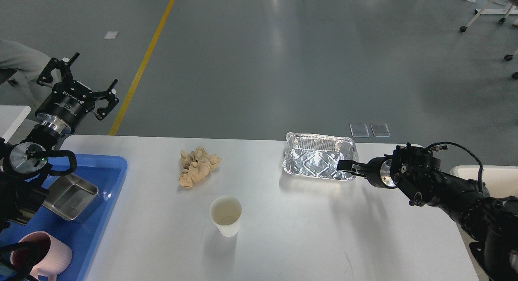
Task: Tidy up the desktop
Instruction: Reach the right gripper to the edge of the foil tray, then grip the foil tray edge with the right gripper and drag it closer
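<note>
The white desktop (291, 232) holds a crumpled brown paper (197, 165), a white paper cup (226, 215) and an empty foil tray (317, 161). My right gripper (346, 167) reaches in from the right, its dark fingers at the right end of the foil tray, over the rim. I cannot tell the two fingers apart. My left gripper (81, 78) is open and empty, held high beyond the table's far left corner.
A blue tray (107, 170) at the left edge holds a steel dish (71, 196) and a pink cup (44, 252). A white bin (481, 175) stands beside the table's right edge. A small white table corner (12, 115) shows far left.
</note>
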Action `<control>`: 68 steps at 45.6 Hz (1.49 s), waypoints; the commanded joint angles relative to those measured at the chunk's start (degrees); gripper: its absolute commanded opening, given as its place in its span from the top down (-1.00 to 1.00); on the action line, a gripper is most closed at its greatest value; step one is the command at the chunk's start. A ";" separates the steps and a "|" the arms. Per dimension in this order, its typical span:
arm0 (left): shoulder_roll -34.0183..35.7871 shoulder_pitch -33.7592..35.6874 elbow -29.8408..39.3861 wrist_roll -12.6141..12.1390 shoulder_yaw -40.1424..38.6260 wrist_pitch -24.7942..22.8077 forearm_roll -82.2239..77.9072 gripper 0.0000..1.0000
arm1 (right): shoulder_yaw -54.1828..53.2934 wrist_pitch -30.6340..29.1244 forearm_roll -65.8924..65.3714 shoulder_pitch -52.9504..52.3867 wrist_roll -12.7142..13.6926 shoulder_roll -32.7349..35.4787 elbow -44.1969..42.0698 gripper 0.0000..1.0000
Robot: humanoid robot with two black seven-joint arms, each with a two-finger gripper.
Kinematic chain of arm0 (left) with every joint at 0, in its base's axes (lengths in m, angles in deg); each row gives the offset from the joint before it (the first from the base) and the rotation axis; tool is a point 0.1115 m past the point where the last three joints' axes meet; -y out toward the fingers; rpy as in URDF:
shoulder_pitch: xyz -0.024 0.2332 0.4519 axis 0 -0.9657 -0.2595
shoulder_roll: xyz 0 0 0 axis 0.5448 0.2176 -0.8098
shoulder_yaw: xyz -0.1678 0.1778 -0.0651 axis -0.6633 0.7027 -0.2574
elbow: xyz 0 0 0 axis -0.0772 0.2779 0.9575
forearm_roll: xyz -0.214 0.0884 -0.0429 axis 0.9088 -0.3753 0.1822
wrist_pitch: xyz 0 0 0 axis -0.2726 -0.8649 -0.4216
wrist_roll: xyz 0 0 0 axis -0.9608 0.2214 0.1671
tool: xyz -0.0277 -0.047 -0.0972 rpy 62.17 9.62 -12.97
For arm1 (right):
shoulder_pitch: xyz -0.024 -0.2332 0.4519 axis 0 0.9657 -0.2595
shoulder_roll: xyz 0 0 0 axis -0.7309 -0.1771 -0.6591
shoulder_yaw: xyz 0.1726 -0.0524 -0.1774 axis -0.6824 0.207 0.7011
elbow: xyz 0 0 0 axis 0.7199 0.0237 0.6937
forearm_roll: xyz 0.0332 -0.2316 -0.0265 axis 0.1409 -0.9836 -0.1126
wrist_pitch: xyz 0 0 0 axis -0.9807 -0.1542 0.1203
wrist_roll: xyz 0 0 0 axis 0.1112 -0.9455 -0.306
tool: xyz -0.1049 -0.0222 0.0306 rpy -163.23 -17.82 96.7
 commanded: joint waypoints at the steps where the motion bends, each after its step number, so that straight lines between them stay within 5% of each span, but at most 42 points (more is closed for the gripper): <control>1: -0.16 -0.43 -0.01 0.00 0.08 0.00 0.00 -0.96 | 0.19 -0.01 4.31 0.32 -0.25 -0.59 -0.30 -0.84; 9: 0.10 -0.78 -0.01 0.00 0.08 0.00 0.00 -0.96 | 0.19 0.17 4.40 0.40 -0.69 -1.03 0.05 -0.19; 14: 0.10 -0.78 -0.01 0.00 -0.01 0.00 -0.09 -0.96 | 0.28 0.26 4.40 0.84 -2.53 -1.03 0.23 0.41; 17: 0.10 -0.78 -0.01 0.00 0.08 0.00 0.00 -0.96 | 0.63 0.35 4.49 1.02 -2.88 -1.03 0.14 0.49; 23: 0.27 -0.78 -0.01 0.00 0.08 0.00 -0.09 -0.96 | 0.63 0.17 4.49 1.37 -2.80 -1.03 0.23 0.97; 45: 0.45 -0.78 -0.01 -0.09 0.08 0.00 -0.18 -0.96 | 0.63 -5.71 7.13 -1.53 -2.80 0.98 2.25 1.00; 53: 0.36 -0.69 -0.01 -0.09 0.17 0.00 -0.26 -0.96 | 0.63 -7.82 7.13 -2.67 -2.62 8.80 10.41 1.00; 68: -0.16 -0.87 -0.01 -0.18 0.26 0.00 -0.70 -0.96 | 0.63 -11.78 7.04 -3.64 -1.92 34.10 36.25 1.00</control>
